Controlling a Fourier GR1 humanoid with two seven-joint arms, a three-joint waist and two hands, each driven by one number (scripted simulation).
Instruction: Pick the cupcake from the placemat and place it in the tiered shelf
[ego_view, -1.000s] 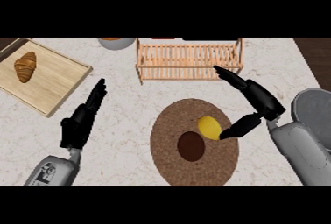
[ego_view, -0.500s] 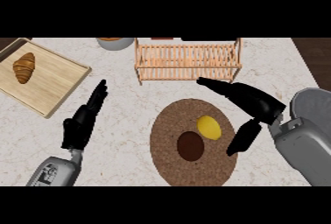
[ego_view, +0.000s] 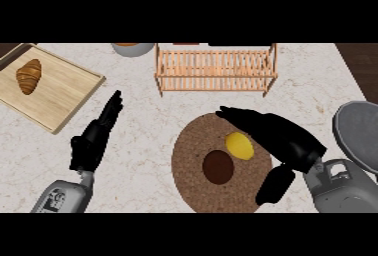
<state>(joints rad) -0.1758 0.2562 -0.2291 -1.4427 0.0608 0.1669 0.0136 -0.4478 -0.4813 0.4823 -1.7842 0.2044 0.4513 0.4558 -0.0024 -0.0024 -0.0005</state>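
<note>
Reach step: right hand (ego_view: 284, 140) spread open above placemat (ego_view: 193, 180), beside yellow cupcake (ego_view: 238, 145); next, close around it. Left hand (ego_view: 94, 137) rests open.

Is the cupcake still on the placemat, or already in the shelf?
On the placemat. The yellow cupcake sits there, unheld; the right hand is open above.

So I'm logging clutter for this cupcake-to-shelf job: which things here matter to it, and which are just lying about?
Belong to the job:
cupcake
placemat
tiered shelf
right hand, over the placemat

Lying about:
croissant
wooden board
bowl
left hand, resting open
</note>
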